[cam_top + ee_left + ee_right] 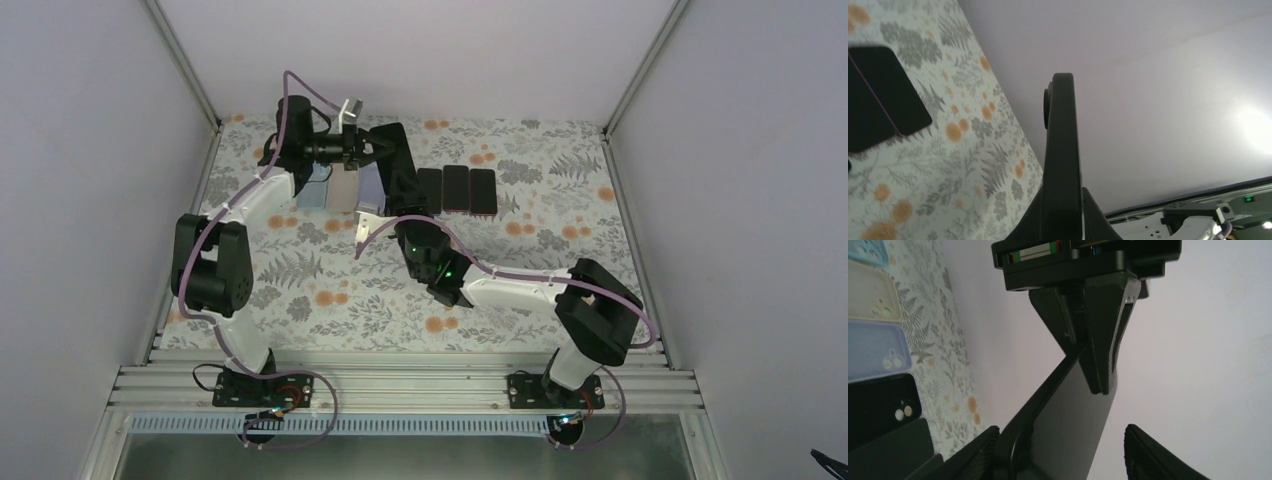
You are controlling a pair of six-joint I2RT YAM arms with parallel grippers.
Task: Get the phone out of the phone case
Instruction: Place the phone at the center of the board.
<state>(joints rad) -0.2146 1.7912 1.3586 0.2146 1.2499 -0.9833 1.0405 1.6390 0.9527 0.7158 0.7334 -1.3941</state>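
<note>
Left claw [370,150]: clamped on cased phone [392,138]
Right claw [1060,442]: spread around it
Pastel cases [343,190]: three, far edge of worktop [330,290]
Black slabs [456,188]: three

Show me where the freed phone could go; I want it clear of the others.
Bare cloth lies right of the three dark phones, up to the right wall, and in the near middle between the two arms. Crowded: the far strip, with pale cases, phones and the cased phone held aloft.
</note>
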